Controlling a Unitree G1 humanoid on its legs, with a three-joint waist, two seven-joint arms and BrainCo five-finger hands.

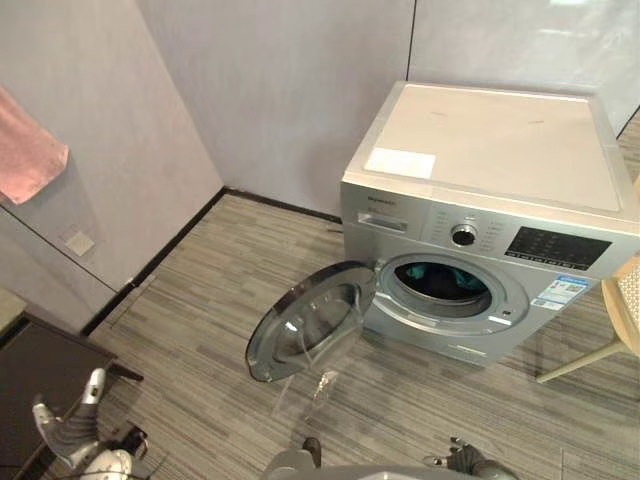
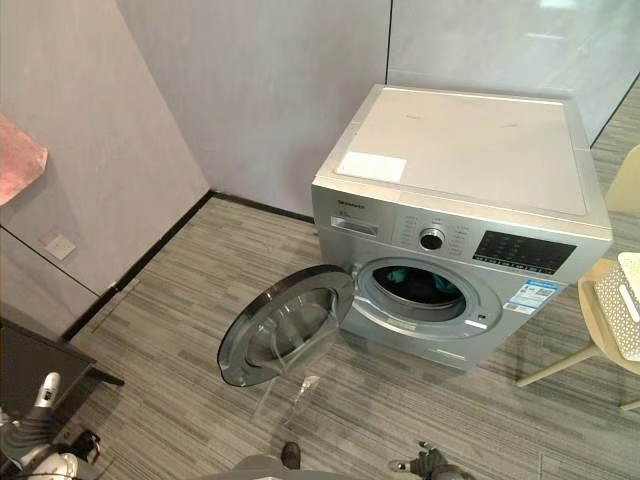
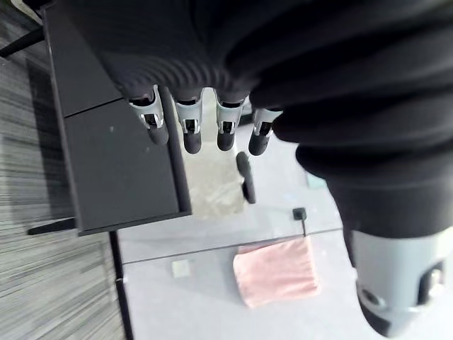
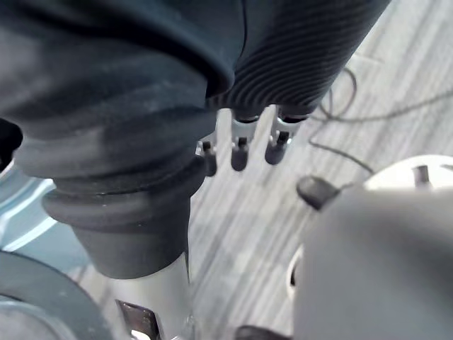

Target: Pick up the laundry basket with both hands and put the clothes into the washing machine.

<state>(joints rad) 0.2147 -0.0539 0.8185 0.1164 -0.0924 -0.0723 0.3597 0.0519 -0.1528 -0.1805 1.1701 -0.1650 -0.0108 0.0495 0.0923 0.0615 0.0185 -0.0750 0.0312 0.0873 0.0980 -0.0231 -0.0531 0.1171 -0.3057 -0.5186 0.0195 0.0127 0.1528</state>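
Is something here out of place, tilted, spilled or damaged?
Nothing stands out. The washing machine stands level, its door is swung open, and dark clothes lie inside it. I see no spill and no damage.

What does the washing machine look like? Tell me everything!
The silver-grey front-loading washing machine stands on the grey striped floor. Its round door hangs wide open. Dark and teal clothes lie inside the drum. The front has a round dial and a dark display panel; the flat top carries a white sheet.
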